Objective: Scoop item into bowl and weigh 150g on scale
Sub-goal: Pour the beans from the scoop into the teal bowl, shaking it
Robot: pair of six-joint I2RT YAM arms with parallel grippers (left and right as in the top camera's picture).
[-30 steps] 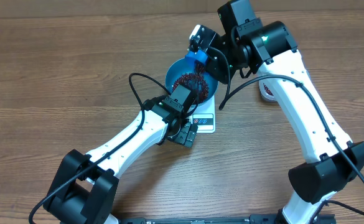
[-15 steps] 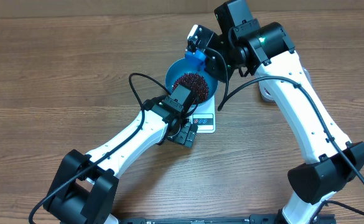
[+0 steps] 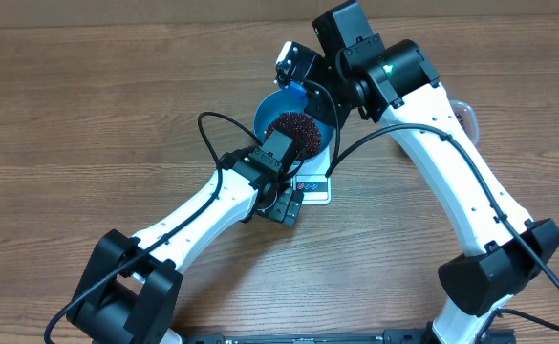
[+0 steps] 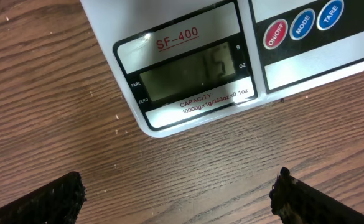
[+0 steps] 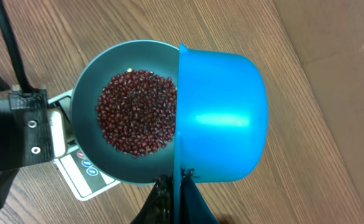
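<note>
The blue bowl stands on the white scale and holds a heap of dark red-brown beans. The right wrist view shows the bowl, the beans and a blue scoop tipped on its side at the bowl's far rim. My right gripper is shut on the scoop's handle. My left gripper hangs open over bare wood just in front of the scale, whose display is lit. Its fingertips stand wide apart, holding nothing.
A clear plastic tub peeks out behind my right arm at the right. The left arm's cable loops over the table left of the bowl. The scale's buttons face the left gripper.
A second ago beans were falling from the scoop into the bowl; the stream has stopped. My right gripper has turned the scoop a little at the bowl's rim. The left arm has not moved.
</note>
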